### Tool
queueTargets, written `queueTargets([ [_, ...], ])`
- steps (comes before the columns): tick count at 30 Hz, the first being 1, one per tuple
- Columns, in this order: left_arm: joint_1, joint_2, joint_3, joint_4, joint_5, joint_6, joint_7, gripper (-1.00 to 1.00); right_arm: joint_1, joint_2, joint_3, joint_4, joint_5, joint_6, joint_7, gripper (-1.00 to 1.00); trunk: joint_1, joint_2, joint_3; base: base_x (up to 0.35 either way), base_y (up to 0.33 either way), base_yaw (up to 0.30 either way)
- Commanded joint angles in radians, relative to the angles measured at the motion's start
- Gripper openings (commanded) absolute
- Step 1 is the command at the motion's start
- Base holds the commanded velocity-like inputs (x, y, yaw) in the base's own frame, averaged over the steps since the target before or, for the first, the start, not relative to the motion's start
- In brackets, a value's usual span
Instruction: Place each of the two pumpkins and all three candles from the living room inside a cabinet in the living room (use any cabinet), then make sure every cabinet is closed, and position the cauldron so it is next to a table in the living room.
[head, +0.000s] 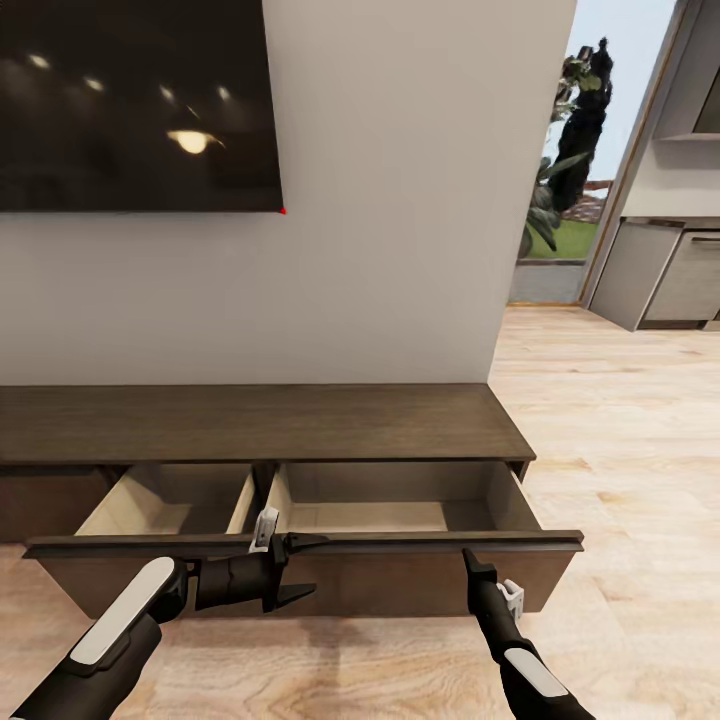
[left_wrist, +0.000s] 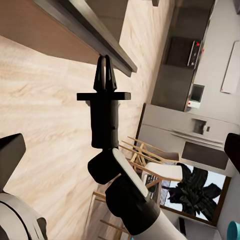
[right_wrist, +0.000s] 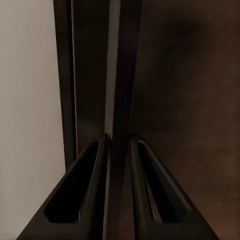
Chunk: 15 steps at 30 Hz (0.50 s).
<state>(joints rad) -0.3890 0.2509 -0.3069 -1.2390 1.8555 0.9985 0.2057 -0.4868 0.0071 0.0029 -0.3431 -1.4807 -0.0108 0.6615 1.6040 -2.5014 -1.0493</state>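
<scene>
A pale wall (head: 400, 200) and wood floor (head: 620, 420) frame the cabinet (head: 260, 420), its drawer (head: 330, 500) open. The right gripper (right_wrist: 119, 150) grasps the drawer front; the left gripper (head: 300, 570) is spread open.

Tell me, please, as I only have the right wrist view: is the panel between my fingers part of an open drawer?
Observer: Yes. The head view shows the cabinet with its drawer pulled well out, and your right end effector pinches the top edge of the drawer front.
Operator: Where is the other arm?
Observer: The left end effector is at the same top edge, further left, with its jaws open.
Operator: Is the drawer one open space?
Observer: No, a divider splits it into two compartments; your grip is in front of the wider one.
</scene>
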Motion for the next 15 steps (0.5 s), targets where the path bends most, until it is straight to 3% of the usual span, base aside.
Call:
queueTargets([
  [1, -0.001, 0.001, -0.001, 0.000, 0.011, 0.000, 0.009, 1.00, -0.001, 0.001, 0.008, -0.014, -0.001, 0.000, 0.010, -1.00, 0.000, -0.001, -0.001, -0.002, 0.000, 0.000],
  [15, -0.001, 0.001, -0.001, 0.001, 0.010, 0.000, 0.009, 1.00, -0.001, 0.001, 0.008, -0.013, -0.002, 0.000, 0.010, -1.00, 0.000, -0.001, -0.001, -0.026, 0.000, 0.000],
])
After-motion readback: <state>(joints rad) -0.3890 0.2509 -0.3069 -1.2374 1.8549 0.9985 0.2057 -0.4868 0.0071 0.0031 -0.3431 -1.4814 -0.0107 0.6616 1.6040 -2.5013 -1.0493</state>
